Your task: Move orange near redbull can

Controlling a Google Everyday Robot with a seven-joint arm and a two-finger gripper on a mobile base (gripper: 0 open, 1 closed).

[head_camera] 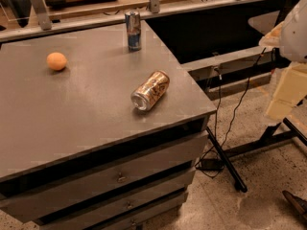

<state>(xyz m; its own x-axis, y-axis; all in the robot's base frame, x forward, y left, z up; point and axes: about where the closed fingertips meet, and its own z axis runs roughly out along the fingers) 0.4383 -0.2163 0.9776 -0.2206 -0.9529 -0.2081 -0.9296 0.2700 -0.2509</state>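
Drawers point(120, 177), stacked in grey fronts with small pulls, fill the nearest part of the camera view, below and left of the gripper as the picture shows it. Speckled floor point(259, 210) lies under the gripper, crossed by a black frame leg point(225, 164) and a thin black cable point(232, 121). The gripper point(287, 97), a cream-coloured piece hanging at the right edge of the picture, sits out past the right side of the grey cabinet top point(72, 114), over the floor and touching nothing on the top; whether it is wide or narrow cannot be told, and nothing shows in its hold. Closest to it on the top is a gold-brown can point(150, 90) with white patterning, lying on its side with its silver end toward the camera. Farther back and much farther to the gripper's left rests the orange point(56, 61), alone near the left part of the top. The redbull can point(133, 30) stands upright at the far edge, left of the gripper and behind the lying can, well apart from the orange. Behind it runs a metal rail point(153, 4).
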